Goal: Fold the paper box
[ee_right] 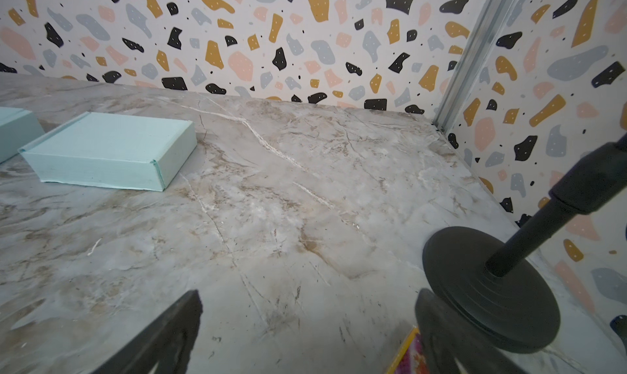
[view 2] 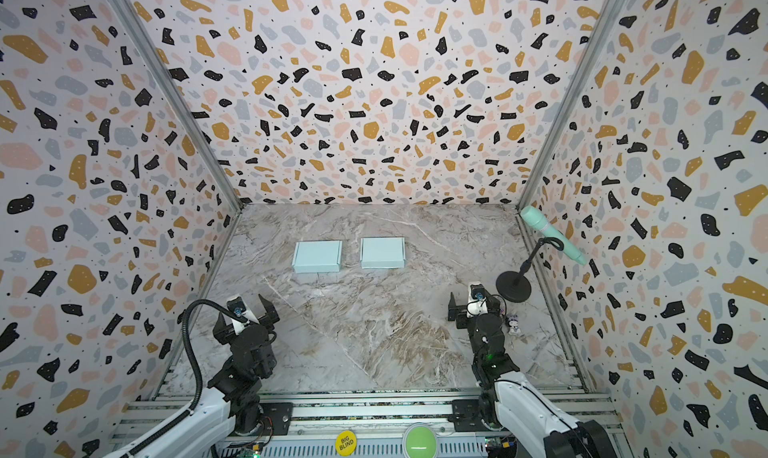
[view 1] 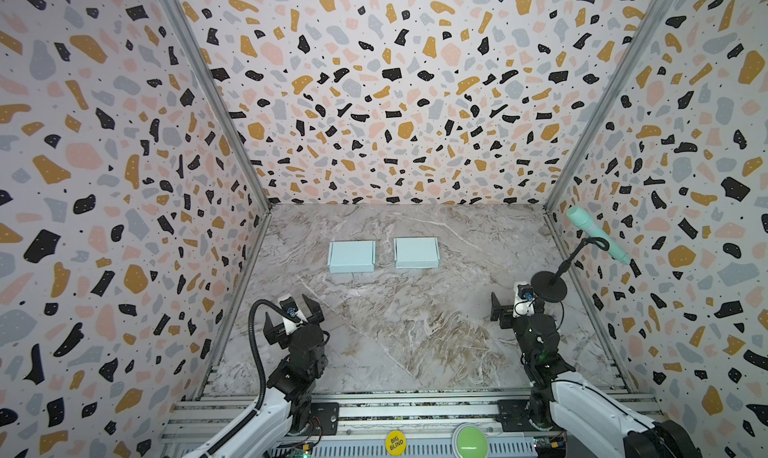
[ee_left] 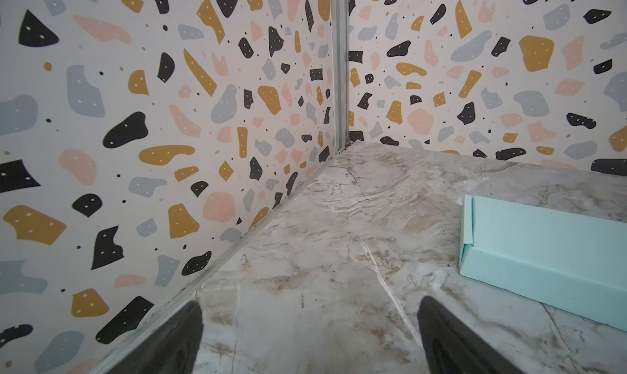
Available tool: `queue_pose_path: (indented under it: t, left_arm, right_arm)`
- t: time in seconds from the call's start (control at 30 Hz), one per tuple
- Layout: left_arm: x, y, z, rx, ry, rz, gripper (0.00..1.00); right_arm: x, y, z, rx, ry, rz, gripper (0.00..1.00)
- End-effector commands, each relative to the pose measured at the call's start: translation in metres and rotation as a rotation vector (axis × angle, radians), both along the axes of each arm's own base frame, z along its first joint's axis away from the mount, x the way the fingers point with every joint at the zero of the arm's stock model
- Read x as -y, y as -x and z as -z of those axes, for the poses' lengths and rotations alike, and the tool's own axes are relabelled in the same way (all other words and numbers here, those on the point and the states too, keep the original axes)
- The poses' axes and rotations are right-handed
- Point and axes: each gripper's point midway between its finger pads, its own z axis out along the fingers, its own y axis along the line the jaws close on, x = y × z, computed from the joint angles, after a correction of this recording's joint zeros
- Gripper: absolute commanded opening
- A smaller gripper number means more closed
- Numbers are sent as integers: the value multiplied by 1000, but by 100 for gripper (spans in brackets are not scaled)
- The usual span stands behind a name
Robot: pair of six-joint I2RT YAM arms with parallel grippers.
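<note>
Two pale blue-green paper boxes lie closed and flat, side by side, at the middle of the marble table, one on the left (view 1: pixel 351 256) (view 2: pixel 317 256) and one on the right (view 1: pixel 417 252) (view 2: pixel 382 252). The left wrist view catches a corner of the left box (ee_left: pixel 549 250). The right wrist view shows the right box (ee_right: pixel 112 152) whole and an edge of the left box (ee_right: pixel 13 131). My left gripper (view 1: pixel 288 309) (view 2: pixel 241 311) (ee_left: pixel 310 302) hovers near the front left, open and empty. At the front right, my right gripper (view 1: pixel 515 300) (view 2: pixel 473 300) (ee_right: pixel 308 292) is open and empty too. Both are well short of the boxes.
A mint microphone (view 1: pixel 594 231) (view 2: pixel 548 231) on a black stand leans by the right wall; its round base (view 1: pixel 548 285) (ee_right: pixel 488 287) sits right beside my right gripper. A small figurine (view 2: pixel 514 325) stands near that arm. Patterned walls close in three sides.
</note>
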Motion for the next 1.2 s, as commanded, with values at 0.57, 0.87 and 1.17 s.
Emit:
queue_pose_path:
  t: [0.57, 0.87, 1.17]
  left_arm:
    - [-10, -59, -8, 102, 23, 47, 100]
    - [-4, -82, 9, 24, 17, 85, 100]
    - [-6, -87, 12, 15, 35, 97, 100]
  right_arm:
    - [19, -40, -32, 212, 0, 35, 99]
    - [44, -68, -11, 104, -66, 135, 99]
    - [45, -74, -4, 58, -44, 172, 99]
